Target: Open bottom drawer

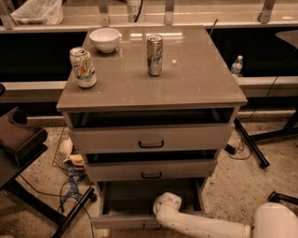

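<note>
A: What is nearest?

B: A white, rounded robot arm (200, 225) comes in from the lower right along the floor. Its gripper (157, 222) sits at the middle of the front of the bottom drawer (121, 221), the lowest grey-beige flat front. The wrist covers it, but it is shut.

A: And that drawer itself?

B: It stands out from the cabinet further than the two above it, with its inside showing from above.

A: Above it?

B: The middle grey-beige drawer front (116, 171) with a small black bar handle (151, 175), pulled out a little. Over that is the widest top drawer front (186, 138) with a bigger black handle (151, 144), also ajar, with a dark gap under the grey-brown glossy cabinet top (195, 79).

A: On top?

B: A green-and-white drinks can (83, 68) stands upright near the left edge. A silver can (154, 55) stands upright near the middle, well apart from it. A white bowl (104, 39) sits further back, between the two.

A: Around the cabinet?

B: Tangled cables (70, 186) lie on the speckled floor at the left. A small clear water bottle (237, 65) stands beyond the right side, and a white plastic bag (35, 11) lies on the far ledge at the top left.
</note>
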